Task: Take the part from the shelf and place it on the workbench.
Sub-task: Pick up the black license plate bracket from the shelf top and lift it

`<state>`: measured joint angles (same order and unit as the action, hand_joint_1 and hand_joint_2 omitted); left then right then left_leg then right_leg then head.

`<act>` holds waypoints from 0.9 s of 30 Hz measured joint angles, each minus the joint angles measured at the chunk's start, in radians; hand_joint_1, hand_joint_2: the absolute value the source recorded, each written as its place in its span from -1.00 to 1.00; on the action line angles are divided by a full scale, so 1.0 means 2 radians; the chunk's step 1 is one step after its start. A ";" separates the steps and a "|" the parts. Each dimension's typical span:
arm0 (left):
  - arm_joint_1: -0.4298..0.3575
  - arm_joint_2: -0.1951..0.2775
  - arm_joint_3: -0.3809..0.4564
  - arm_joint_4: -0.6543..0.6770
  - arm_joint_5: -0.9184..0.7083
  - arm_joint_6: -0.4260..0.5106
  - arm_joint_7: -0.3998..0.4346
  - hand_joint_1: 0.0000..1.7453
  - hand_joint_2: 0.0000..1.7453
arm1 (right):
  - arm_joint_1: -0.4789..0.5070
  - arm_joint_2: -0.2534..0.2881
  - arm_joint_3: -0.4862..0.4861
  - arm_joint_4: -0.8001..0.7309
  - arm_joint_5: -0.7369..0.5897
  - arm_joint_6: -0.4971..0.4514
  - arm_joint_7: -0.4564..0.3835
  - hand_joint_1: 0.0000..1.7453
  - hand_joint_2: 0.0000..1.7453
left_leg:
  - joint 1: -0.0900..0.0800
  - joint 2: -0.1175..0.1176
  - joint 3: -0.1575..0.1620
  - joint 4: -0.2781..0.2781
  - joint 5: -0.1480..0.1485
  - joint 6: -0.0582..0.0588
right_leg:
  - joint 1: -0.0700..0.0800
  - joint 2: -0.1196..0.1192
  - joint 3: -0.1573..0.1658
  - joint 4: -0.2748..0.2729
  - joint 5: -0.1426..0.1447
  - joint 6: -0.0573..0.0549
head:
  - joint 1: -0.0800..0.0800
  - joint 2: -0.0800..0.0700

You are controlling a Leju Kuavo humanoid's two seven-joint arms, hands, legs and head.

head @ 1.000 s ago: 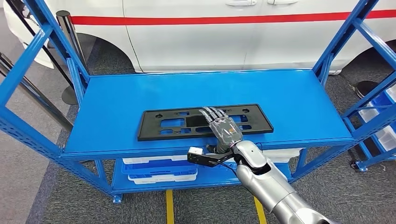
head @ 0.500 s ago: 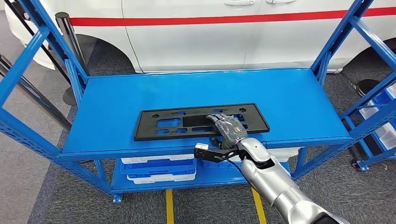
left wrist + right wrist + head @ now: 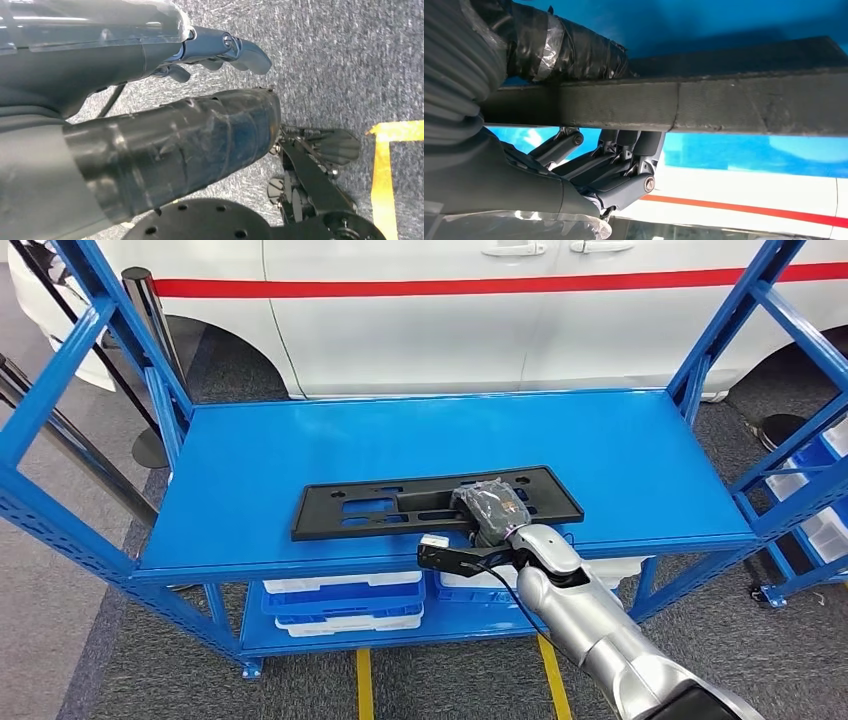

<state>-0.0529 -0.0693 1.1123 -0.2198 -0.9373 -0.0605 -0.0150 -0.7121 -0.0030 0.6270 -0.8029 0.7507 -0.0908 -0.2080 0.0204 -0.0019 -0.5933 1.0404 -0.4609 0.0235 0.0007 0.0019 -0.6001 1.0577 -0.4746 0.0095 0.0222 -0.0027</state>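
The part (image 3: 370,505) is a long, flat black plate with cut-outs, lying along the front of the blue shelf's top deck (image 3: 400,430). My right hand (image 3: 490,508) grips it right of its middle, at the near edge, with the fingers curled over the top. In the right wrist view the taped thumb (image 3: 569,50) lies on one face of the plate's edge (image 3: 724,107) and the dark fingers (image 3: 624,165) fold on the other face. My left hand (image 3: 175,125) hangs over grey carpet and holds nothing, its fingers apart from the thumb.
A white car with a red stripe (image 3: 480,300) stands right behind the shelf. Blue uprights and braces (image 3: 100,330) flank both ends of the deck. White and blue bins (image 3: 340,605) sit on the lower level, and more bins (image 3: 815,520) at the right. Yellow lines (image 3: 363,685) mark the floor.
My right hand went from lying flat with fingers stretched over the part to drawn back at its near edge with fingers curled around it. The part has barely shifted.
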 joint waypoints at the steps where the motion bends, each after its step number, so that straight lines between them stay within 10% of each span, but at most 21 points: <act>1: 0.000 0.000 0.001 0.000 0.000 -0.001 -0.002 -1.00 -1.00 | -0.001 0.000 0.000 0.001 -0.001 0.001 -0.001 0.94 1.00 | 0.001 0.001 0.000 -0.002 0.001 0.003 | -0.001 0.000 -0.006 0.014 -0.010 0.002 | 0.000 0.000; 2: 0.000 0.000 0.001 0.000 -0.001 -0.001 -0.004 -1.00 -1.00 | -0.001 0.000 -0.001 0.003 -0.001 0.002 -0.001 0.95 1.00 | 0.001 0.002 0.000 -0.002 0.002 0.004 | -0.002 0.000 -0.017 0.038 -0.024 0.005 | 0.000 0.000; 6: 0.000 0.000 0.002 0.000 -0.009 0.004 -0.002 -1.00 1.00 | -0.001 0.000 -0.001 0.008 -0.004 0.005 -0.006 0.93 1.00 | 0.000 0.002 -0.001 -0.002 0.003 0.006 | -0.005 0.000 -0.058 0.123 -0.052 0.009 | 0.000 0.000; 11: 0.000 -0.004 -0.005 0.000 -0.029 0.028 -0.010 -1.00 1.00 | -0.002 -0.002 -0.002 0.009 -0.007 0.005 -0.005 0.92 1.00 | -0.001 0.001 0.001 -0.002 0.002 0.001 | -0.002 0.000 0.002 -0.003 0.006 0.000 | 0.000 0.000; 16: 0.000 -0.006 -0.007 0.000 -0.033 0.023 -0.029 -1.00 1.00 | 0.000 -0.004 -0.002 0.006 -0.007 0.004 -0.007 0.94 1.00 | 0.001 0.001 -0.003 0.009 -0.008 -0.012 | -0.001 -0.002 0.011 -0.022 0.013 -0.013 | 0.000 0.000; 21: 0.004 -0.007 -0.011 0.000 -0.042 0.036 -0.029 -1.00 1.00 | 0.012 -0.010 -0.003 -0.001 0.007 -0.021 0.003 0.94 1.00 | 0.002 0.001 -0.053 0.128 -0.064 -0.016 | -0.001 -0.004 0.010 -0.024 0.015 -0.019 | -0.001 0.000; 27: 0.004 -0.012 -0.011 0.000 -0.042 0.044 -0.006 -1.00 1.00 | 0.056 -0.012 -0.020 -0.037 0.133 -0.191 0.088 0.94 1.00 | 0.002 -0.001 0.005 0.007 -0.010 -0.014 | -0.001 -0.004 0.000 -0.006 0.008 -0.007 | 0.000 0.000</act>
<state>-0.0458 -0.0928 1.0903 -0.2197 -1.0218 0.0275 -0.0275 -0.6002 -0.0265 0.5862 -0.8771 1.0174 -0.4734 -0.0316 0.0241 -0.0039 -0.5840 1.0537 -0.4805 -0.0039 -0.0005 -0.0058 -0.6003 1.0463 -0.4580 -0.0037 0.0213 -0.0027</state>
